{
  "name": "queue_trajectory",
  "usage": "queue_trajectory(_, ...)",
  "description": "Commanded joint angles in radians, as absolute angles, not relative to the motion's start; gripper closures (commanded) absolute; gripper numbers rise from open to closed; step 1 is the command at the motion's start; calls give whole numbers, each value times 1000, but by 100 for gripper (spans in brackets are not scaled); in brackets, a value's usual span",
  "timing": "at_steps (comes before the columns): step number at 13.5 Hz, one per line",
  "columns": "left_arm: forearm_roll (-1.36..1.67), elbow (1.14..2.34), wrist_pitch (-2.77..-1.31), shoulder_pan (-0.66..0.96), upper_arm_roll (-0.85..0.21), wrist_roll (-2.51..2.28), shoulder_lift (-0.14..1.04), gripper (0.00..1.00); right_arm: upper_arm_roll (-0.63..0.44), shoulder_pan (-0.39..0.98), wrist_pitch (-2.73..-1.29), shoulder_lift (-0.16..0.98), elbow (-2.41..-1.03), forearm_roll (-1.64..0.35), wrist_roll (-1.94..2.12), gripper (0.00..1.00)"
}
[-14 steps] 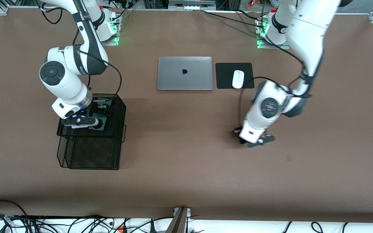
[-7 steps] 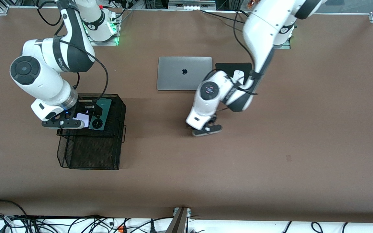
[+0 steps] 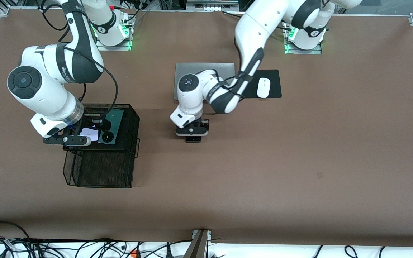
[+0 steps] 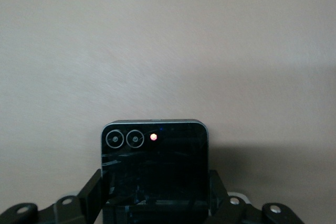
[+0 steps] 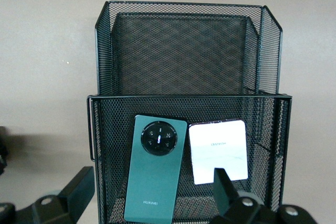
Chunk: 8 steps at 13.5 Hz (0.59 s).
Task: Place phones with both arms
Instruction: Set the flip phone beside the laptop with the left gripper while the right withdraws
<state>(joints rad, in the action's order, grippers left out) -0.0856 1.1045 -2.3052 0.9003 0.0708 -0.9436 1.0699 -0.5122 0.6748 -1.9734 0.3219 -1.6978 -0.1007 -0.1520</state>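
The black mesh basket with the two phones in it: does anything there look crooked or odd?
Nothing looks damaged. In the mesh basket, the green phone lies slightly tilted beside the squarish white phone, apart from it. The right gripper hovers over them, open.

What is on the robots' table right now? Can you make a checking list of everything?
Surface: brown table, flat, with one small dark mark toward the left arm's end.
Job's things: green phone and white phone lie side by side in the upper tier of the black mesh basket; black phone is in the left gripper.
Clutter: silver laptop, closed, partly hidden by the left arm; white mouse on a black pad.
Grippers: left gripper shut on the black phone, over bare table; right gripper open, over the basket's edge.
Cables: black cables trail along both arms.
Surroundings: tangled cables along the table's nearer edge.
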Motion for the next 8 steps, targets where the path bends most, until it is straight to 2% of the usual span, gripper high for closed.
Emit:
queue_trajectory(1,-106,1026,-2284,902,97,-951,1104,36,-508,664,-1939,330,-1667,-115,-137,1)
queue_trajectory(2,-109,1026,-2283,902,109,-950,1100,0,-508,664,-1939,330,-1667,-115,-137,1)
queue_trajectory(5,-101,1038,-2240,856,129,-934,1046,0,-506,664,-1939,330,-1666,-115,-138,1)
queue_trajectory(8,-77,1069,-2055,706,52,-826,936,0,-494,675,-1939,331,-1661,-136,-152,1)
